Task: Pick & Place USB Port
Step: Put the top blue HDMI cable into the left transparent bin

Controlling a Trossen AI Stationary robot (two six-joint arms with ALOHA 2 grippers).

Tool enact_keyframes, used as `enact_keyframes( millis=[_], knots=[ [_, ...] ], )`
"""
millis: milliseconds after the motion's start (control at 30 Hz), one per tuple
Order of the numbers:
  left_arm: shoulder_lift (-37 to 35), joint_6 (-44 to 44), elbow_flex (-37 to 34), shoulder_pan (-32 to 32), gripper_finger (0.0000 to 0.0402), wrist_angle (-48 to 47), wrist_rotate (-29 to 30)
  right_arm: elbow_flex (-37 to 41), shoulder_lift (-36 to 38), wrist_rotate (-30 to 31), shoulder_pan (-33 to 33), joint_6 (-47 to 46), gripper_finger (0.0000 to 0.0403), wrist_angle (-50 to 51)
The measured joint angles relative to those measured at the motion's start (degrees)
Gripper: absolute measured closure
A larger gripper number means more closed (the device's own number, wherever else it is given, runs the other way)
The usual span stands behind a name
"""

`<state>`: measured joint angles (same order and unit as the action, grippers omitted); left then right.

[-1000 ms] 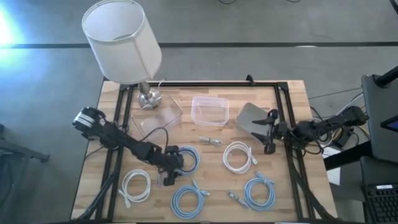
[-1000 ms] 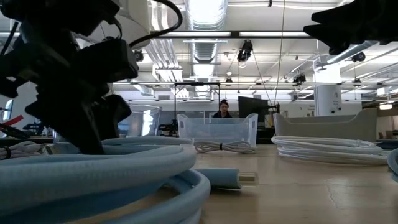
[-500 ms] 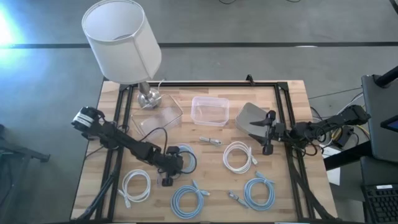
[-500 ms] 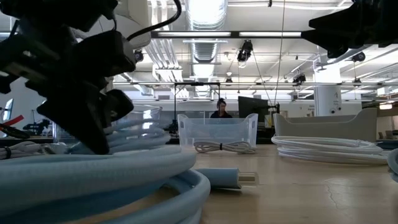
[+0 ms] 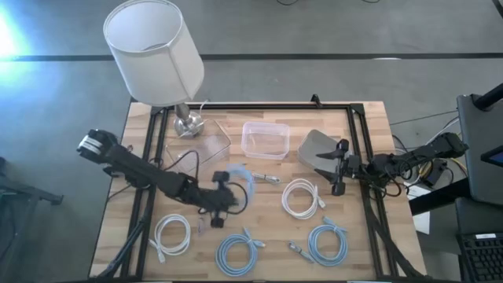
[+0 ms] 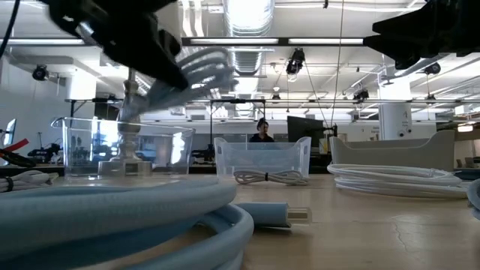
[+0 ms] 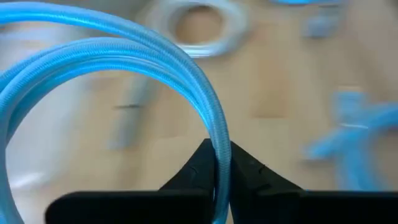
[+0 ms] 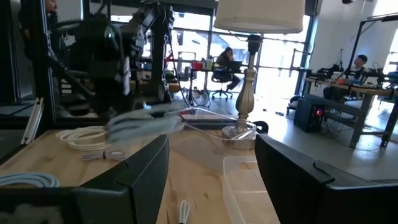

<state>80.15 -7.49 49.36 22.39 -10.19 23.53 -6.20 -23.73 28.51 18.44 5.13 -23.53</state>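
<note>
- One blue cable, coiled, hangs off the table in the left gripper; the left wrist view shows the two fingers pinched together on several strands of it.
- From the fingers the loop swings up and away toward the far side of the table, and in the high view it sits between the gripper and the clear tub.
- The strands run straight through the pinch, so the loop's long axis lies in line with the fingers rather than across them.
- The left arm is the near one; the right gripper waits well apart at the right edge beside the grey tray, its fingers spread wide and empty.
- A second, tilted clear box stands near the lamp; which box is meant I cannot tell, though both lie beyond the lifted loop.
- Compared with a second ago the coil has left the wood: it then lay flat under the gripper, and in the low view it is now a raised blur above the box rims.
- Two white coils and two other blue ones lie where they were, as does the right arm.
</note>
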Motion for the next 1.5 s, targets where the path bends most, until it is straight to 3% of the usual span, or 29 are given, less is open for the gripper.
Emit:
enact_keyframes(
  millis=[133, 233, 700, 833, 933, 1167, 1500],
  knots=[
    [-3.9, -1.5, 3.2, -0.3, 0.037, -10.8, 15.2, 0.0, 0.0, 0.0, 0.0, 0.0, 0.0168, 0.0],
    [-6.5, -1.8, 3.9, -1.3, 0.0374, -15.5, 21.1, 0.0, 0.0, 0.0, 0.0, 0.0, 0.0168, 0.0],
    [-7.0, -18.1, -0.5, -16.4, 0.0375, -18.7, 25.5, 0.0, 0.0, 0.0, 0.0, 0.0, 0.0168, 0.0],
    [-6.5, -23.2, -3.2, -19.7, 0.0376, -16.7, 31.0, 0.0, 0.0, 0.0, 0.0, 0.0, 0.0168, 0.0],
    [-6.0, -24.8, -5.3, -20.9, 0.037, -13.1, 34.2, 0.0, 0.0, 0.0, 0.0, 0.0, 0.0168, 0.0],
    [-3.0, -26.3, -11.2, -22.1, 0.0374, -3.3, 35.2, 0.0, 0.0, 0.0, 0.0, 0.0, 0.0168, 0.0],
    [0.5, -31.4, -12.9, -22.4, 0.0343, -1.2, 35.6, 0.0, 0.0, 0.0, 0.0, 0.9, 0.0168, 0.0]
  ],
)
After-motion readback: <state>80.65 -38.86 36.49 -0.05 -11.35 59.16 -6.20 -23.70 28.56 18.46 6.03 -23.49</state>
